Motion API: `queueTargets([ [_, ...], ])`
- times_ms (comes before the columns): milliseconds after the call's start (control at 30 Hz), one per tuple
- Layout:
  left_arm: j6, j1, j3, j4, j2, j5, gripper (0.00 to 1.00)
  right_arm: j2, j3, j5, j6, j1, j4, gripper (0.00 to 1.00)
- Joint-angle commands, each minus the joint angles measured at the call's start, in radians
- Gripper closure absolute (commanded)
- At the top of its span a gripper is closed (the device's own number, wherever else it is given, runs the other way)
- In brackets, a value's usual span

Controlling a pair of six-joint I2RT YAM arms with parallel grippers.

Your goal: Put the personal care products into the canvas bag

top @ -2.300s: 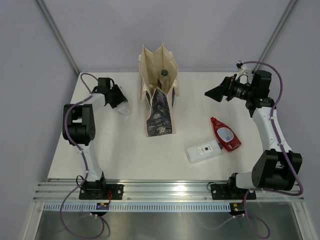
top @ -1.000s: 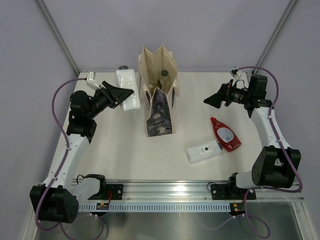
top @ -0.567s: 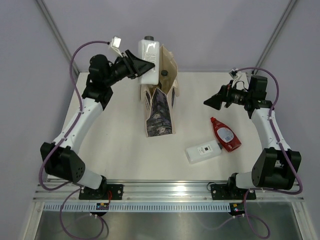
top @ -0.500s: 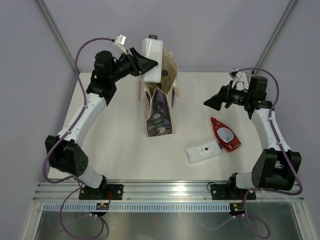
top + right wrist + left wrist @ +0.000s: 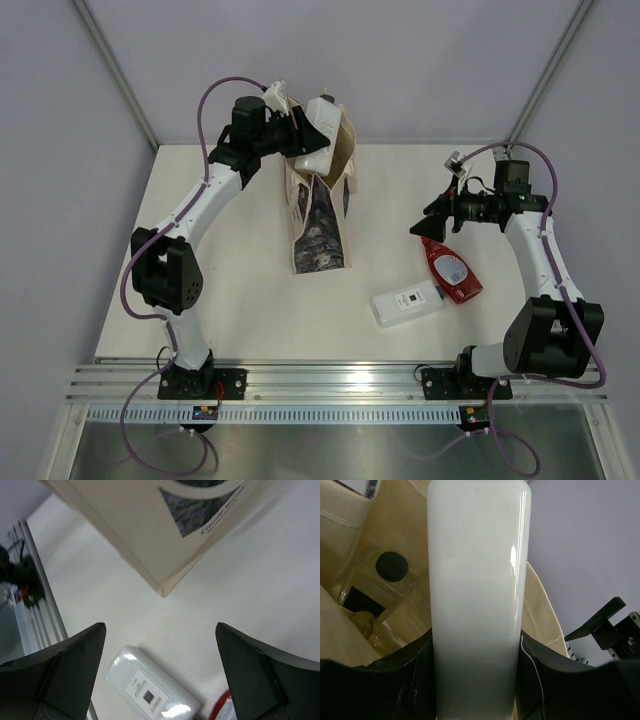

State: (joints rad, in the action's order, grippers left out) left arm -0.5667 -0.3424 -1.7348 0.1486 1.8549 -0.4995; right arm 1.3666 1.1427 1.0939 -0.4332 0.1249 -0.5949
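Progress was partial: clear btl (image 5: pixel 380 577) sat in canvas bag (image 5: pixel 320 228); L gripper (image 5: pixel 299 140) was clamped on white btl (image 5: pixel 321 136) over its mouth. R gripper (image 5: pixel 430 223) hung, jaws apart, near red btl (image 5: pixel 451 268); that & labelled btl (image 5: pixel 405 303) lay unpacked on table (image 5: pixel 220 280).

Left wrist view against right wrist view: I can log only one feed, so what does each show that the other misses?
Only left wrist: the white bottle shut in the left gripper at the open mouth of the canvas bag, with a clear black-capped bottle inside. Only right wrist: a labelled white rectangular bottle and the edge of a red bottle, lying below the open right gripper. Both: the canvas bag, its inside in one, its printed outer side in the other.
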Motion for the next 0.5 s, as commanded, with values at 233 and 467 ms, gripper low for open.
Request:
queueTargets([
  [233,0.086,-0.026,-0.029,-0.097,-0.097,0.001,0.31,0.301,0.319,0.002,-1.229,-0.042,-1.005,0.01],
  [467,0.172,-0.024,-0.006,-0.055,-0.152,0.026,0.08,0.129,0.123,-0.207,-1.038,-0.255,-0.623,0.01],
])
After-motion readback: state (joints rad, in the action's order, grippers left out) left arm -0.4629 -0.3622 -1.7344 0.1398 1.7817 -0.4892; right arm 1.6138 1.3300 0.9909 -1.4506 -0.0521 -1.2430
